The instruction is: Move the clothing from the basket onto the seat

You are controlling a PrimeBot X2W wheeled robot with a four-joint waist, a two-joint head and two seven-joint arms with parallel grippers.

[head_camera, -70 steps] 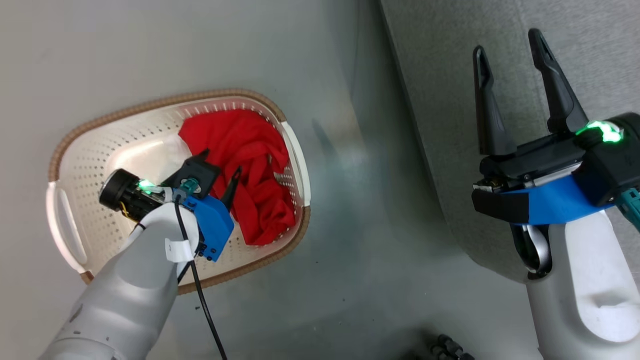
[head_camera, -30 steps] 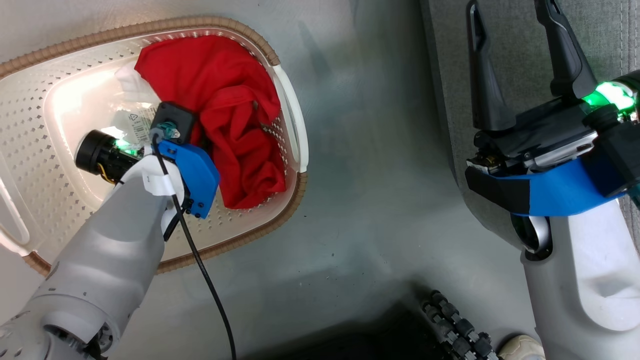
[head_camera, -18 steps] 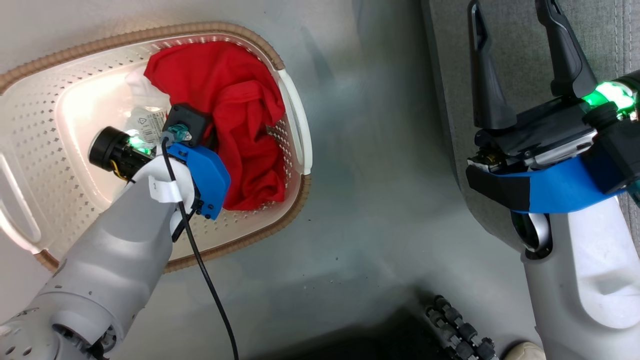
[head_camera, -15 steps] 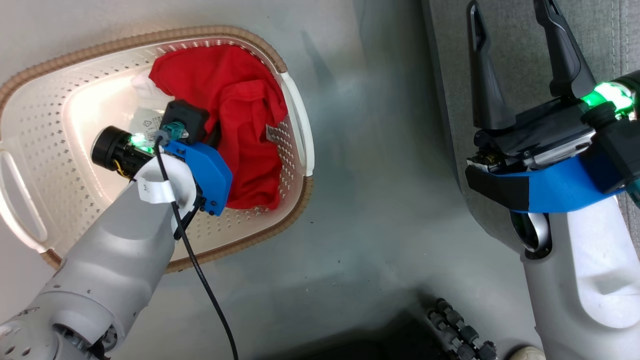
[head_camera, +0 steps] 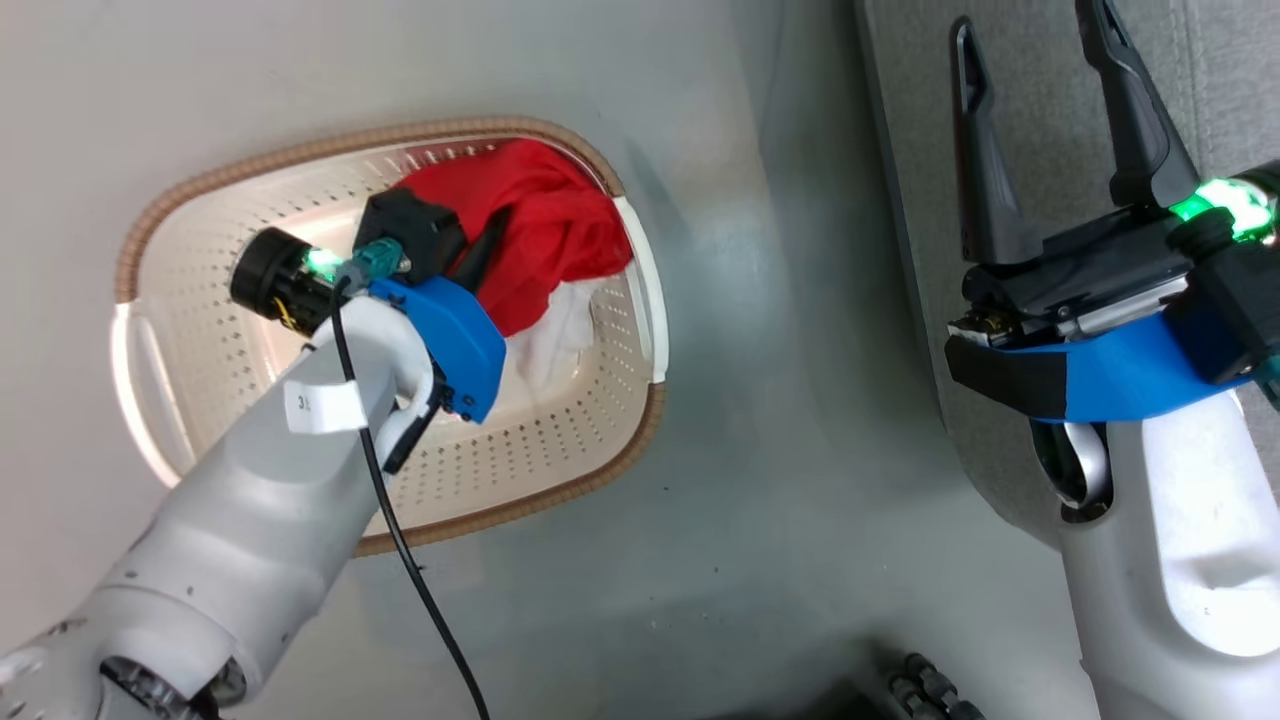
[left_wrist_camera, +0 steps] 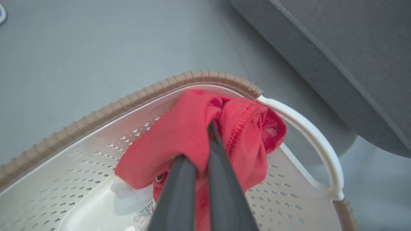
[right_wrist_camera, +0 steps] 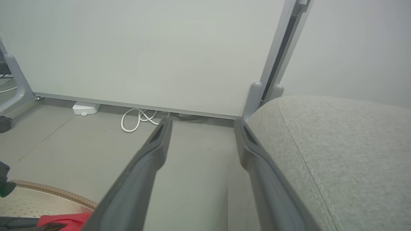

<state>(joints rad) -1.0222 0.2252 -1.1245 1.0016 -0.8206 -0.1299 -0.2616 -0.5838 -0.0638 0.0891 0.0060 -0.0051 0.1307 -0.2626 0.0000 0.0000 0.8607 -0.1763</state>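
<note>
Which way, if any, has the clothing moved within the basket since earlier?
Yes. The clothing moved off the near-right floor of the basket, bunching at its far-right corner in the left hand.

Clothing: plain bright red.
Basket: cream-white, patterned with rows of small perforations.
Rim: brown, ribbed weave pattern.
Handle: white.
Seat: grey, fine woven texture.
Floor: plain grey.
Left gripper and right gripper: dark grey fingers, blue mounts, green lamps.
Forearms: pale grey.
</note>
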